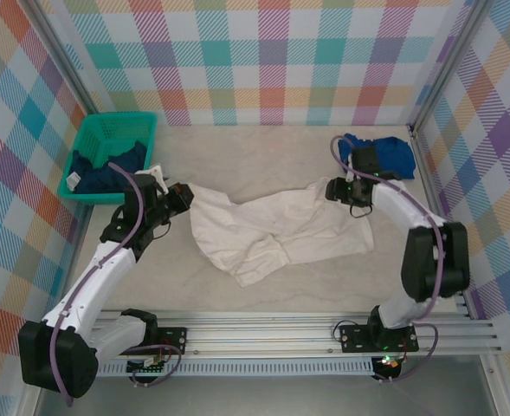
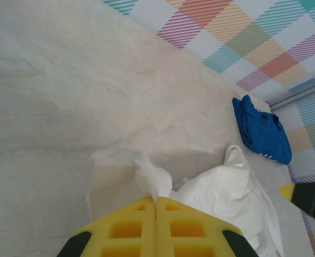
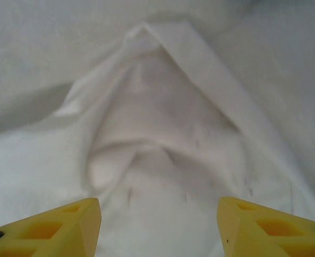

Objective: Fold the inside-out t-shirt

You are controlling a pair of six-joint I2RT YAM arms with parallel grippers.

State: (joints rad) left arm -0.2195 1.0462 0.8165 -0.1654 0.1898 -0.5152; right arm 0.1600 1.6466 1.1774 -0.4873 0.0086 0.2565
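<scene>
**A:** From above, what are you counting?

**B:** Two arms. One inside-out t-shirt (image 1: 272,230) is lying crumpled mid-table (image 1: 263,152) between them. One green basket (image 1: 116,118) at far left is holding one navy garment (image 1: 107,171), and one blue shirt (image 1: 384,154) is sitting at far right. The left gripper (image 1: 185,198) is touching the t-shirt's left edge and the right gripper (image 1: 341,191) is above its right corner. Their jaws are too small to read here.

**A:** And the left wrist?

**B:** The left gripper (image 2: 156,201) is pinching a white tuft of the t-shirt (image 2: 227,187), fingers pressed together. The blue shirt (image 2: 261,131) is lying beyond it. A yellow-and-black tip (image 2: 307,197) is poking in, cut off by the right edge.

**A:** The right wrist?

**B:** The right gripper (image 3: 157,214) is hovering spread wide over a peaked fold of the t-shirt (image 3: 162,134), gripping nothing. Both fingers (image 3: 45,227) are getting cropped at the bottom.
</scene>
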